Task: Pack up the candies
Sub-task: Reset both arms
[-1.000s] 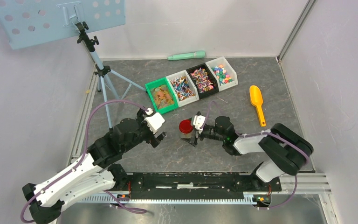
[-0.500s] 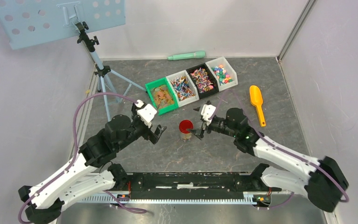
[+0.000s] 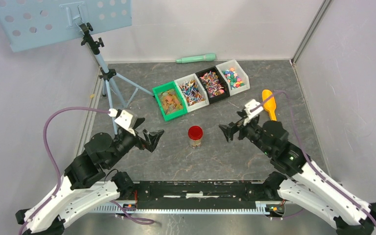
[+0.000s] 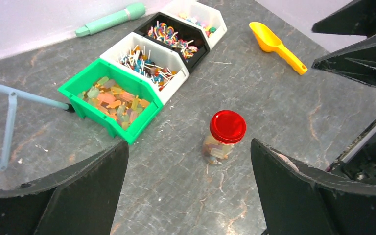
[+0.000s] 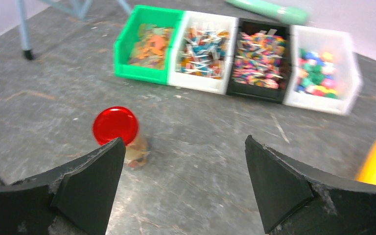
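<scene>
Two grippers: left gripper (image 3: pixel 152 139) & right gripper (image 3: pixel 227 132) both spread wide, nothing held; one each side of the small clear plastic jar (image 3: pixel 195 143), well apart from it.
Candies: tiny mixed-colour gummy candies (image 4: pixel 216 150) show thru jar wall; more in row of four plastic bins (image 4: pixel 100 120) beyond jar.
Step (judged): jar capped w/ red round lid (image 3: pixel 195 132), so packing prob. done. Keep fingers off jar, which looks narrow, light & easy to tip.
If reopening: clamp jar body low, twist lid w/ other gripper.
Textures: lid glossy, smooth; gummies soft; yellow plastic scoop (image 4: pixel 275 44) rigid, beyond jar to its right; table (image 3: pixel 215 161) grey, marbled, matte.
</scene>
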Motion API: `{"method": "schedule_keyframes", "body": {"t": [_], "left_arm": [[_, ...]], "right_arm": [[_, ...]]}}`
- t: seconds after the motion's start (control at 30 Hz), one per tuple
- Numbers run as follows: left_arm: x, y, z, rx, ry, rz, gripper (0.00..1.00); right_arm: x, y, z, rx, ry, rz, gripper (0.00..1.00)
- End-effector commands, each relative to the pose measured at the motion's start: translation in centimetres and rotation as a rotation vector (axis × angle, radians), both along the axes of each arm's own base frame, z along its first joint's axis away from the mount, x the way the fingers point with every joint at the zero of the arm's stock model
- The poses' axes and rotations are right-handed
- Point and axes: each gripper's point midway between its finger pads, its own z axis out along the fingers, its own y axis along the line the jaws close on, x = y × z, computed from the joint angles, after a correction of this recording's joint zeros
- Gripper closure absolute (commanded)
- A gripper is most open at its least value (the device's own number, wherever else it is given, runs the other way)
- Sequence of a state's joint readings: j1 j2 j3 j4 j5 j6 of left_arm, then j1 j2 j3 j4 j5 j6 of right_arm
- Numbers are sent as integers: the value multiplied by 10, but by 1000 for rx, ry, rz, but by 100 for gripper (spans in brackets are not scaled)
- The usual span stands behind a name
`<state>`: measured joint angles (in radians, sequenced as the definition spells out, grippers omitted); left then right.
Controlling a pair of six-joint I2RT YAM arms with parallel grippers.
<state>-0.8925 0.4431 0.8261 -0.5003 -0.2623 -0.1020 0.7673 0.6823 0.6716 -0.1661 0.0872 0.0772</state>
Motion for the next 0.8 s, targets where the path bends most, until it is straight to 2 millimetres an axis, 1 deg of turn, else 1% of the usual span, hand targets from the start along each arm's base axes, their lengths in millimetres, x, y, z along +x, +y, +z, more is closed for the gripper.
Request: {"method": "schedule_keyframes", "body": {"t": [0.0,0.1,0.17,0.23,0.37,0.5,0.6,0.67,0.77], "left_arm": [[-1,0,-9,-99,77,42,0],[-1,0,-14,-97,98,52,0],[-1,1,-15,-95,107,55,0],[0,1,-13,-104,109,62,0],[-2,-1,-11,-131,126,56,0],[-1,5,-17,-108,129,82,0],[-1,11,-18,-107,124,104,0],[-1,9,-18,-112,122,96,0],[-1,8,-18,-118,114,93,0]], "right_arm": [[8,-58,4,-18,-24,-280,2],[8,-85,17,-63,-49,-384,2],[6,-93,21,-73,-52,-412,2],[4,-96,18,-68,-39,-425,2],[0,-96,6,-31,-6,-429,2],[0,-98,4,-35,-11,-434,2],[0,-101,10,-37,-11,-452,2],[0,-97,18,-15,-13,-437,2],[0,-90,24,13,-16,-410,2]]}}
